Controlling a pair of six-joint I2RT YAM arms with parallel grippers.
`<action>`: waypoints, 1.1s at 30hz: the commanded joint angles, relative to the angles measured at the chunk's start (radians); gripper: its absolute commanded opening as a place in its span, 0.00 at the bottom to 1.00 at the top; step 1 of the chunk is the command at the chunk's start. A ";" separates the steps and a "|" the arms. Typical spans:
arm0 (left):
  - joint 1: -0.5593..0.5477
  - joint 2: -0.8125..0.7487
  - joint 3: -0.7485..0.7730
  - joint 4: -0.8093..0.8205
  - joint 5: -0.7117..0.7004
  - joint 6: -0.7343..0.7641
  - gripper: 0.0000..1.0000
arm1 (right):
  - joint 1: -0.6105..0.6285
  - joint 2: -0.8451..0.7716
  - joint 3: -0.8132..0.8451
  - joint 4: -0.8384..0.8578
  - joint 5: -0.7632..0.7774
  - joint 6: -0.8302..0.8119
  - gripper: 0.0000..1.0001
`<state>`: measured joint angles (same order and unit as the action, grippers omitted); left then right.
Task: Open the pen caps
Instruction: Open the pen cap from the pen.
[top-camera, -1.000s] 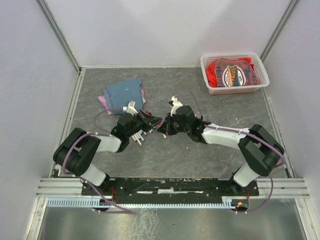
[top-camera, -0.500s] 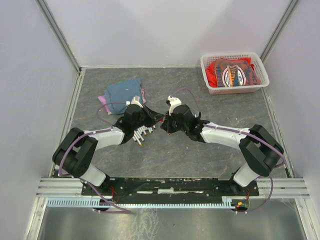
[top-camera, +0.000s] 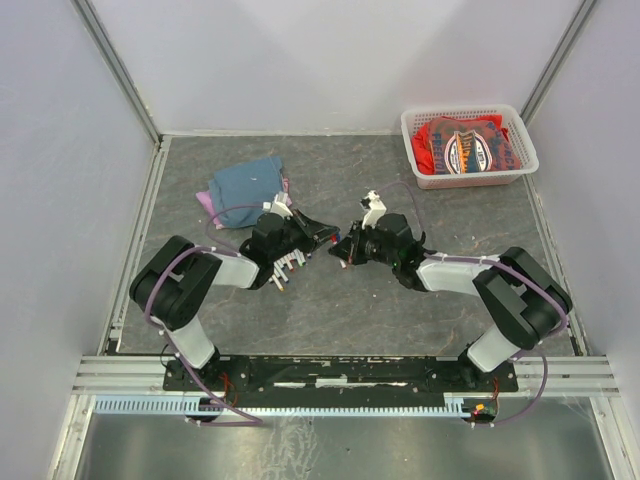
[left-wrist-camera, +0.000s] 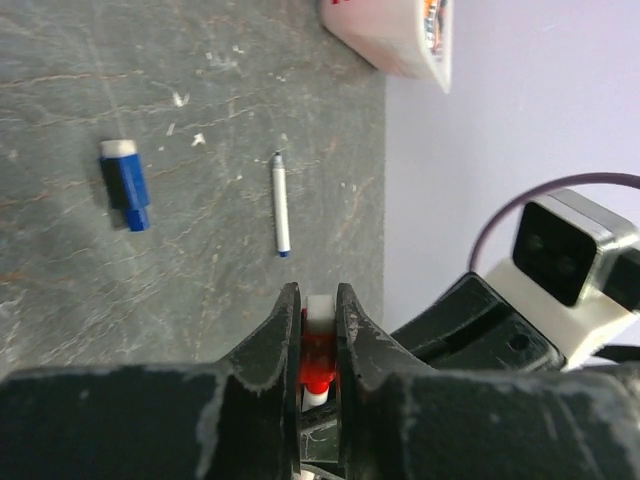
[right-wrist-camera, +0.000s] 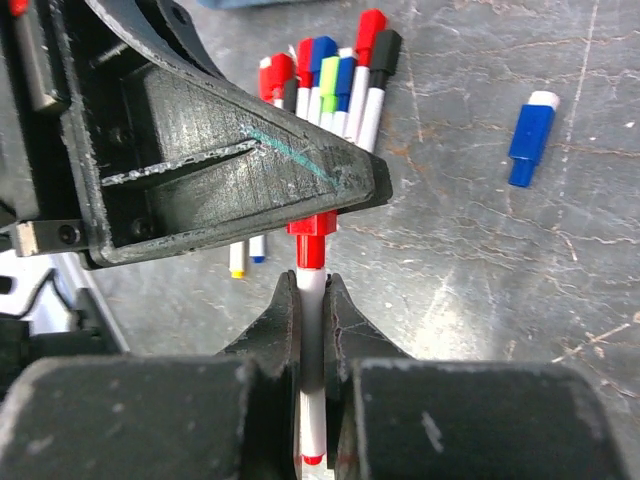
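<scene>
My left gripper (left-wrist-camera: 318, 300) is shut on a red pen cap (left-wrist-camera: 318, 352) with a white end plug. My right gripper (right-wrist-camera: 312, 285) is shut on the white barrel (right-wrist-camera: 312, 310) of the same pen. The red cap (right-wrist-camera: 312, 238) sits on the barrel's end, its far part hidden under the left fingers. In the top view the two grippers meet tip to tip, the left gripper (top-camera: 322, 238) and the right gripper (top-camera: 347, 250), just above the table's middle. A loose blue cap (left-wrist-camera: 125, 185) lies on the table beside an uncapped blue pen (left-wrist-camera: 281, 210). That blue cap (right-wrist-camera: 530, 135) also shows in the right wrist view.
Several capped pens (right-wrist-camera: 335, 75) lie in a bundle under the left arm, the same pens (top-camera: 285, 268) seen from above. A folded blue cloth (top-camera: 247, 185) lies at the back left. A white basket (top-camera: 468, 145) with red cloth stands at the back right.
Both grippers have shifted right together with the red pen between them. The left arm has reached further out and the right arm has drawn back. Both grips are unchanged.
</scene>
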<state>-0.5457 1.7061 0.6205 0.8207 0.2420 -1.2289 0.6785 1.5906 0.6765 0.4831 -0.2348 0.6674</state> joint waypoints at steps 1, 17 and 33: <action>0.044 0.013 0.007 0.284 -0.066 -0.078 0.03 | -0.030 -0.007 -0.060 0.193 -0.185 0.132 0.01; 0.068 0.034 0.011 0.275 -0.006 -0.164 0.03 | -0.028 -0.064 -0.053 -0.103 -0.009 -0.083 0.01; 0.009 -0.078 0.216 -0.387 -0.344 0.067 0.03 | 0.073 -0.104 -0.017 -0.343 0.378 -0.267 0.01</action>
<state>-0.5861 1.6424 0.7612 0.4862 0.1867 -1.2179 0.7414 1.4803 0.6807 0.3435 0.0227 0.4862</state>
